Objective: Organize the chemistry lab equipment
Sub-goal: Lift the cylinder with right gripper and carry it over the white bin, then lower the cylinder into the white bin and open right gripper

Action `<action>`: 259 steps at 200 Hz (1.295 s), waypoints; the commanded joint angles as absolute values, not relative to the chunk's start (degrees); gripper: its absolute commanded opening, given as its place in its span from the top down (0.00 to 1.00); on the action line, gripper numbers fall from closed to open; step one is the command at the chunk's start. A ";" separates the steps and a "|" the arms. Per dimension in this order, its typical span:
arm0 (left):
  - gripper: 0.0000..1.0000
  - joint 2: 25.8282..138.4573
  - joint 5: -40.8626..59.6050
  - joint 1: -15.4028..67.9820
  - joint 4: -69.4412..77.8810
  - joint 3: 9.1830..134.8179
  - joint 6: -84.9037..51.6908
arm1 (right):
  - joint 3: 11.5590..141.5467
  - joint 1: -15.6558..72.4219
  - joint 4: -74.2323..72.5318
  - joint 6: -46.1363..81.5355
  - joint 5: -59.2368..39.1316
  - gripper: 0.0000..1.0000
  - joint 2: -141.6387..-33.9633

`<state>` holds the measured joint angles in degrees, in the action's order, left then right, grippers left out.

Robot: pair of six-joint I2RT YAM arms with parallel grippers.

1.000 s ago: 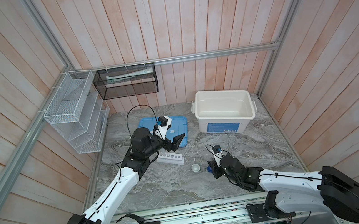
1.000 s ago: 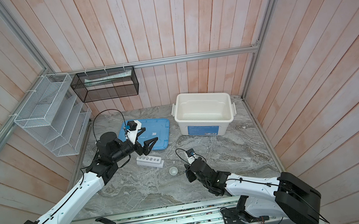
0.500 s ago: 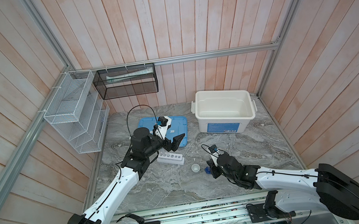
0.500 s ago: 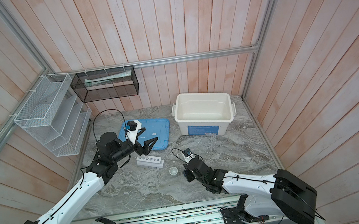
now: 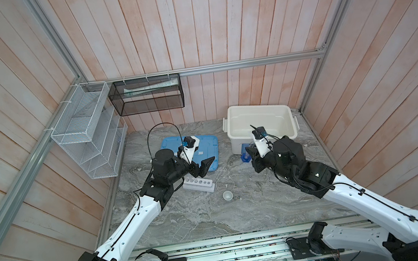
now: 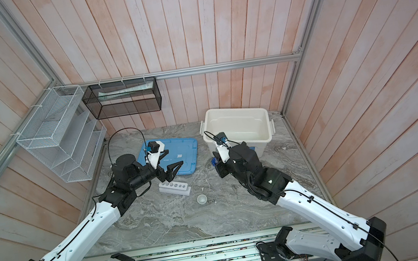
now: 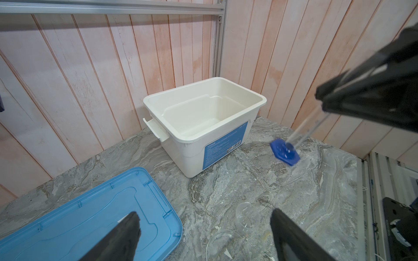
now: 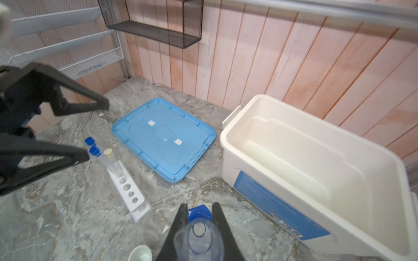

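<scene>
Blue at its hexagonal foot, the clear cylinder [image 8: 199, 239] is clamped in our right pincer [image 8: 200, 206]. Its long axis runs straight out from the jaws, foot first, over the tabletop [image 8: 203, 187] just beside the white bin [image 8: 228, 158]. Our left pincer [image 7: 204, 214] hangs wide open and empty by the rack [image 8: 139, 204], so the right arm is the nearer one.

Three tubes [image 8: 95, 151] — one rack [image 8: 129, 189], one dish [image 5: 227, 195], one cylinder [image 7: 284, 152]

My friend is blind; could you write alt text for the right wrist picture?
Black fingers pinch a clear cylinder with a blue hexagonal base over a marble table. Beyond: a white rack holding three capped tubes, a blue lid, an open white bin.
</scene>
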<state>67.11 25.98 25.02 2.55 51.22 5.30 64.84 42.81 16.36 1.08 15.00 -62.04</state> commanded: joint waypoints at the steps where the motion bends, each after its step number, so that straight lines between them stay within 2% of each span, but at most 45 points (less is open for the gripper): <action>1: 0.09 64.51 24.56 25.39 0.84 52.80 4.76 | 70.40 36.52 17.93 -4.72 10.27 0.93 -66.88; 53: 0.08 60.52 23.62 25.49 1.58 49.86 1.27 | 81.50 22.15 9.19 -4.27 0.59 0.93 -84.94; 91: 0.09 58.80 22.56 25.58 0.05 49.07 -0.10 | 91.65 19.74 6.73 -6.93 -1.73 0.93 -101.16; 154: 0.09 54.47 17.65 25.66 -4.14 47.72 -1.93 | 98.75 17.22 -0.93 -8.04 -7.66 0.93 -118.83; 187: 0.09 54.50 16.46 25.62 -5.14 48.42 -2.42 | 101.73 16.91 -3.53 -9.05 -8.87 0.93 -125.13; 259: 0.09 56.40 15.23 25.75 -6.74 50.05 -2.07 | 102.58 14.85 -7.44 -9.48 -14.68 0.92 -130.96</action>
<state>55.79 16.10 25.58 -5.85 48.42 -1.76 100.36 15.66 -4.45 -8.67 -10.87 -128.51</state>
